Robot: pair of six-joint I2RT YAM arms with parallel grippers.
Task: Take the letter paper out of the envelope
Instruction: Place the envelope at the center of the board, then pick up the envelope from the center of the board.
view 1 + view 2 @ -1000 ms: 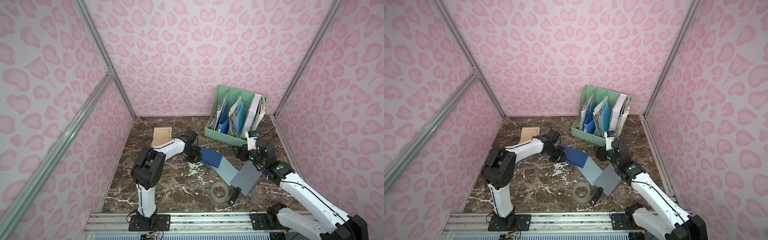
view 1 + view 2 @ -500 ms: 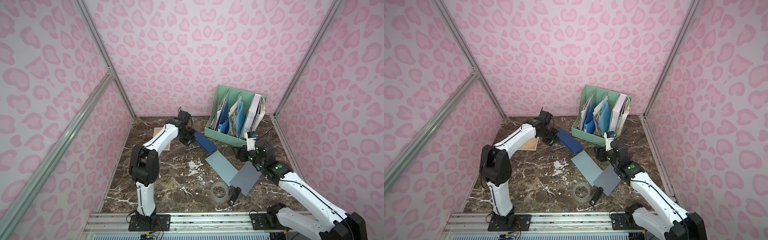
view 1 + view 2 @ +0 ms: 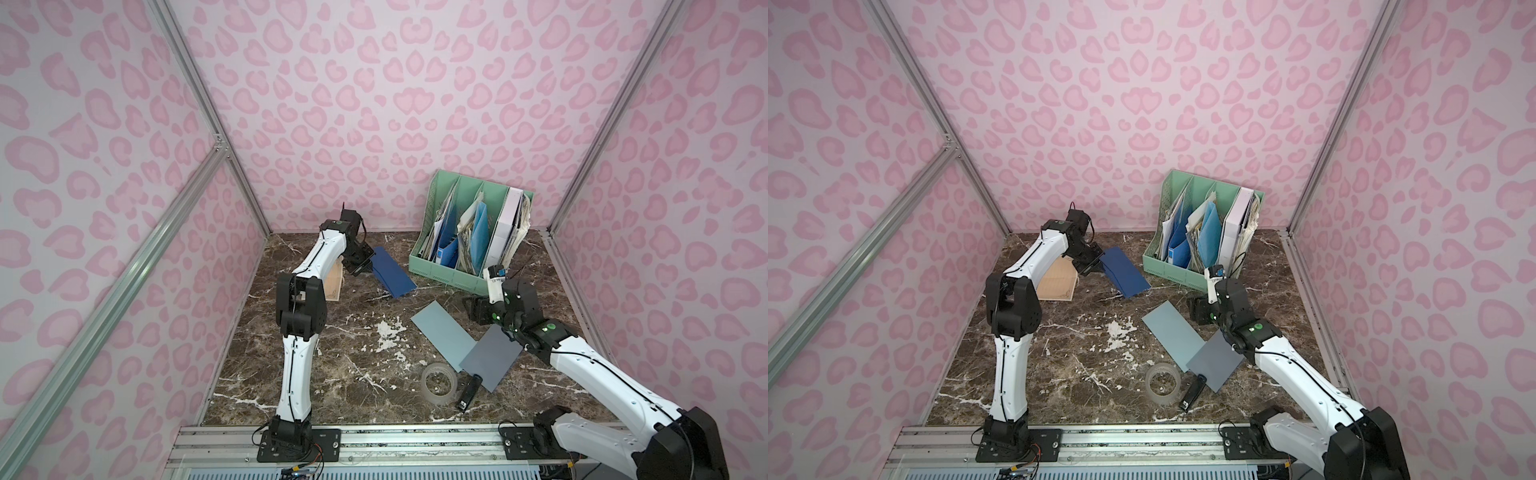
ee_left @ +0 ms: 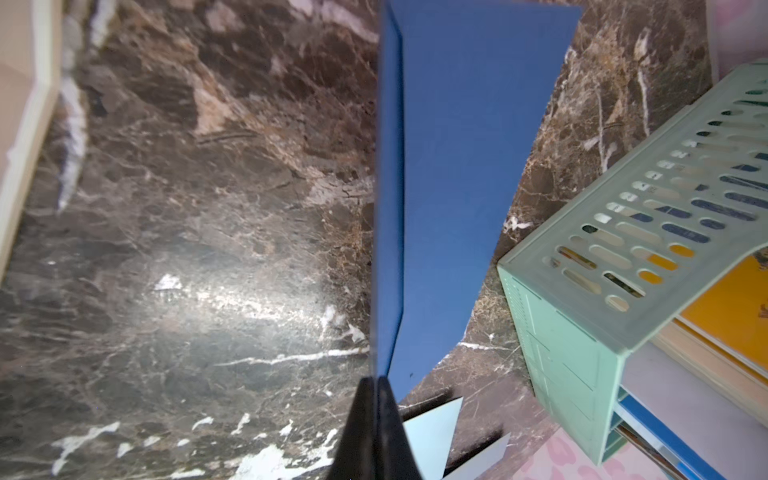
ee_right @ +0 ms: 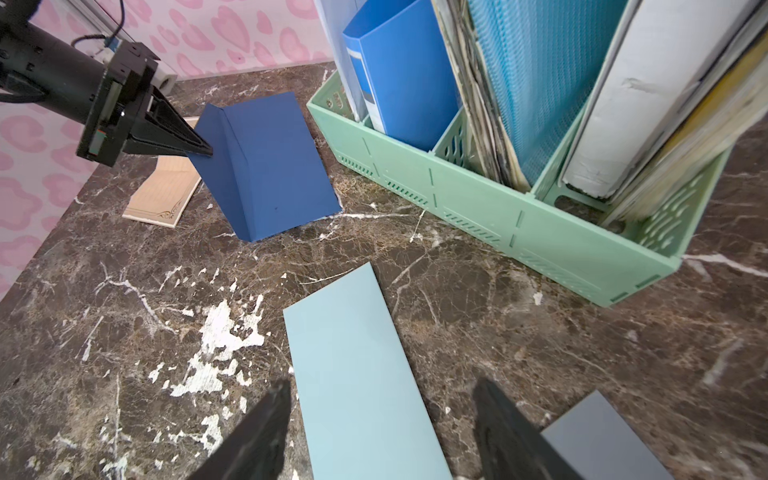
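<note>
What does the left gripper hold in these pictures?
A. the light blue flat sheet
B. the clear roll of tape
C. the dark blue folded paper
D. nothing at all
C: the left gripper is shut on one edge of the dark blue folded paper, as the right wrist view shows.

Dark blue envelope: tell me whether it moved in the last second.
Yes. The dark blue envelope, held by the left gripper, has moved rearward, from in front of the green file rack to level with it.
</note>
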